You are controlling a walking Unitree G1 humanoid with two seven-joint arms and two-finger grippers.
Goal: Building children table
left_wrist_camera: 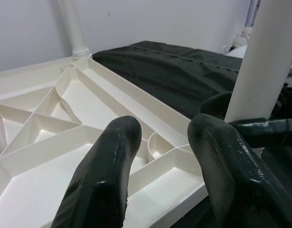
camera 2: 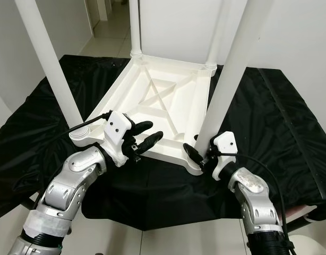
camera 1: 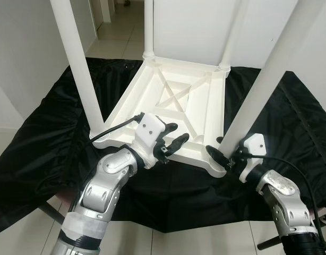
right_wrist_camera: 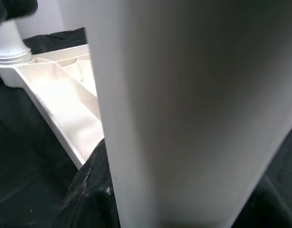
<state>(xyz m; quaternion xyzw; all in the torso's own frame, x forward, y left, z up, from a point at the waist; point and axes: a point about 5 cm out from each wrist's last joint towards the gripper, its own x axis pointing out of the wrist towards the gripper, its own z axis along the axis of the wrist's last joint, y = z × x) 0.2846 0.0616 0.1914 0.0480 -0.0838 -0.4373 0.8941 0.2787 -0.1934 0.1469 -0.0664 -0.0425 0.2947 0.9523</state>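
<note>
- Your two silver arms come up from the lower edge of the head views, the left arm (camera 1: 102, 186) thick in the foreground, the right arm (camera 1: 285, 204) cut off at the frame's bottom corner.
- Your left gripper (camera 1: 171, 139) hovers over the near rim of the upturned white children's table (camera 1: 168, 101); its jaws are spread, with ribbed underside visible between the fingers (left_wrist_camera: 108, 171) in the left wrist view.
- Your right gripper (camera 1: 219, 155) sits at the table's near right corner, against the base of the near right leg (camera 1: 258, 90). That leg fills the right wrist view so closely that you cannot tell how the jaws stand.
- Open room lies along the table's near edge between the two grippers, where black cloth (camera 1: 41, 149) shows.
- Three white legs stand upright from the corners: near left leg (camera 1: 78, 69), far left leg (camera 1: 148, 26), far right leg (camera 1: 231, 37). All are cut off by the top of the frame.
- Black cloth spreads under the table over a raised work table above a pale tiled floor (camera 1: 118, 29), its folds reaching white walls on both sides.
</note>
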